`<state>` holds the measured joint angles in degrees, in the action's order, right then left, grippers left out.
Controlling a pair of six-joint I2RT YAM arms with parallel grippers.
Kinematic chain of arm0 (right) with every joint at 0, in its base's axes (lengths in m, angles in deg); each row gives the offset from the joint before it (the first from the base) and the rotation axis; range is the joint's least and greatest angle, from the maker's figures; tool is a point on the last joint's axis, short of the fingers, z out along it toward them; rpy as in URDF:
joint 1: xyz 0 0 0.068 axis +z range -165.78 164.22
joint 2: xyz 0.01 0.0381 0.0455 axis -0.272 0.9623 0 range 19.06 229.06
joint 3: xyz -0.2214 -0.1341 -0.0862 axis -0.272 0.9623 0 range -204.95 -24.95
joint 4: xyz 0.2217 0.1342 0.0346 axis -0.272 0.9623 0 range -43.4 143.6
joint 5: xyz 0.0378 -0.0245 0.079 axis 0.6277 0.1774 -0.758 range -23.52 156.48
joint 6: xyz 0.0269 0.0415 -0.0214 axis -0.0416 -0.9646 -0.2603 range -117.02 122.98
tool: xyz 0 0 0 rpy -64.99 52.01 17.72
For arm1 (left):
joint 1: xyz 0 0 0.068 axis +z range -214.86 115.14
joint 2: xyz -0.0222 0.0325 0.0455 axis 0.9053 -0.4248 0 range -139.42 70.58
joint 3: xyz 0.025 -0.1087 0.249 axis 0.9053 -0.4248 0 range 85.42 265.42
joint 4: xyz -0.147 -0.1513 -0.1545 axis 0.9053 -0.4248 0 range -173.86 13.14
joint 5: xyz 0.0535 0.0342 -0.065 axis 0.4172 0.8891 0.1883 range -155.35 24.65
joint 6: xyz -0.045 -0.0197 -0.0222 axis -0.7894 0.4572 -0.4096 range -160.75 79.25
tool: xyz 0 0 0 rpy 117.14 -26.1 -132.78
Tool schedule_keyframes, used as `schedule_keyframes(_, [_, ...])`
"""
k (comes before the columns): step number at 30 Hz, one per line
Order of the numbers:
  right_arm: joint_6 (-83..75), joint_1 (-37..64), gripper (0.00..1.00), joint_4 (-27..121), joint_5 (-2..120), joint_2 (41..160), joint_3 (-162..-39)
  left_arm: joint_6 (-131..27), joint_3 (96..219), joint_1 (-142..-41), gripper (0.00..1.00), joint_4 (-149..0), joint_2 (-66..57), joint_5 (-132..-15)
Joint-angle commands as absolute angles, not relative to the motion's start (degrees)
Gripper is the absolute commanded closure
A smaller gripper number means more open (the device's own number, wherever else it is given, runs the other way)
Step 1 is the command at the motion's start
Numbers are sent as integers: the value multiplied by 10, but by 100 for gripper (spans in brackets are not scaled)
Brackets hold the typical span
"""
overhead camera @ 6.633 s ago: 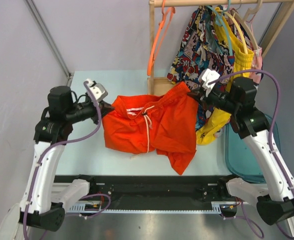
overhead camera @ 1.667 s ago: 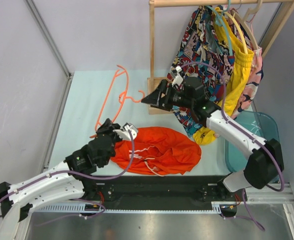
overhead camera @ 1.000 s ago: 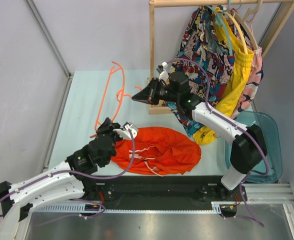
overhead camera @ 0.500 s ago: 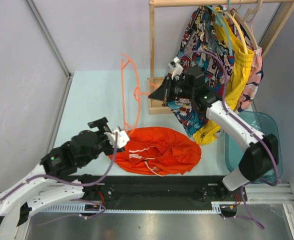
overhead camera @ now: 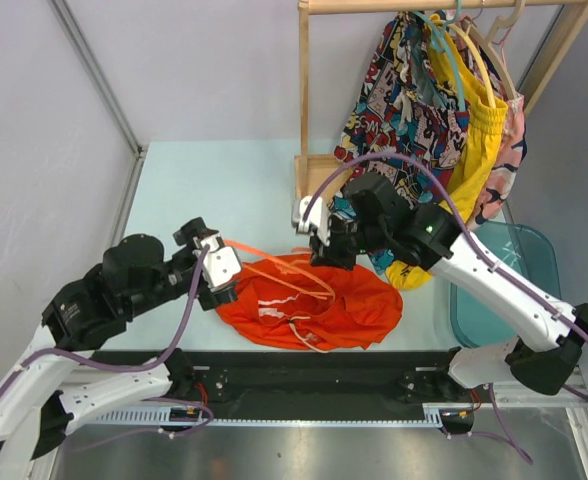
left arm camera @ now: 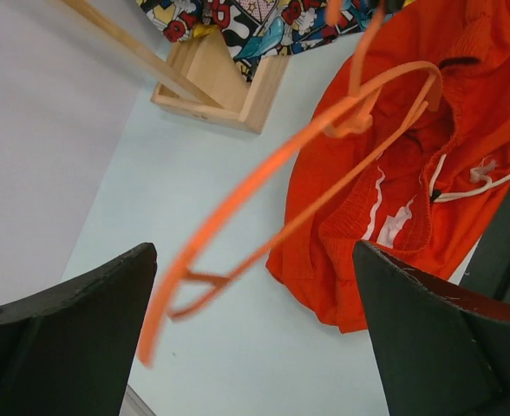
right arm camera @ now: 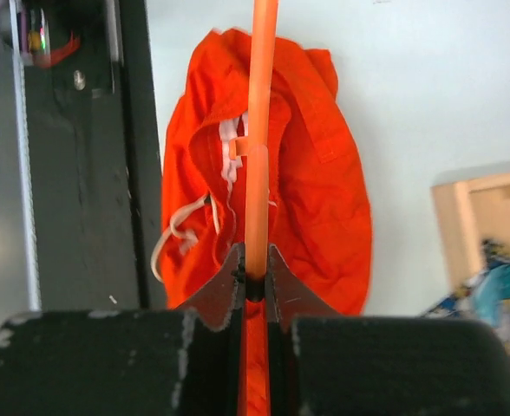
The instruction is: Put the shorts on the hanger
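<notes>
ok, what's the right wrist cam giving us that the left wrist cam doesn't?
Right wrist only: the right claw shut on the hook of the hanger.
Left wrist only: the left claw wide open, with one end of the hanger between its fingers, ungripped.
Both: the hanger above the crumpled orange shorts with their pale drawstring, the table, and part of the wooden rack base.

Two tools are in view: the left tool point(overhead camera: 212, 266) and the right tool point(overhead camera: 319, 241). Between them are one orange hanger point(overhead camera: 274, 270) and one orange-red shorts point(overhead camera: 346, 305). Beyond the right tool stands one wooden rack point(overhead camera: 303, 90) carrying one comic-print shorts point(overhead camera: 389, 70), one yellow shorts point(overhead camera: 479, 130) and one teal hanger point(overhead camera: 452, 32). Beside that tool sits one teal tub point(overhead camera: 529, 245).
</notes>
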<state>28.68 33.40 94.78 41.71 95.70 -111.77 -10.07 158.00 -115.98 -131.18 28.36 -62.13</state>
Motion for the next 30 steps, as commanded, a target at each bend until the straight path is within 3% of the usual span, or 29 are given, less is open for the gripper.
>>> schedule_keyframes(1, [442,405,100,1075,499,945,-1191,-60,1621,-1155,0,-1334,257,-662])
schedule_keyframes(7, [453,462,100,1122,556,949,-1213,-26,1605,-1155,1,-1447,231,-793])
schedule_keyframes(10, [450,466,100,1132,565,954,-1227,-30,1572,-1155,15,-1447,231,-805])
schedule_keyframes(14, [442,468,100,1120,568,951,-1230,-48,1534,-1155,55,-1429,224,-777])
schedule_keyframes(16, [442,468,100,1110,570,950,-1224,-62,1520,-1155,68,-1404,227,-775])
schedule_keyframes(17, [443,469,100,1108,570,947,-1222,-79,1517,-1155,83,-1396,228,-774])
schedule_keyframes(19, [439,468,100,1093,571,940,-1210,-89,1503,-1153,98,-1377,231,-777])
schedule_keyframes(20, [437,468,100,1082,574,936,-1205,-101,1498,-1151,100,-1371,238,-779])
schedule_keyframes(21, [422,467,91,1070,580,922,-1195,-103,1494,-1144,100,-1365,243,-787])
schedule_keyframes(22, [414,464,74,1040,581,912,-1178,-103,1487,-1131,100,-1358,247,-798])
schedule_keyframes(23, [403,440,40,1023,567,900,-1162,-103,1483,-1125,99,-1351,267,-829])
schedule_keyframes(26, [354,373,4,926,490,818,-1071,-101,1458,-1100,100,-1311,309,-882])
schedule_keyframes(30, [314,312,0,890,380,792,-1040,-119,1419,-1097,100,-1262,365,-907])
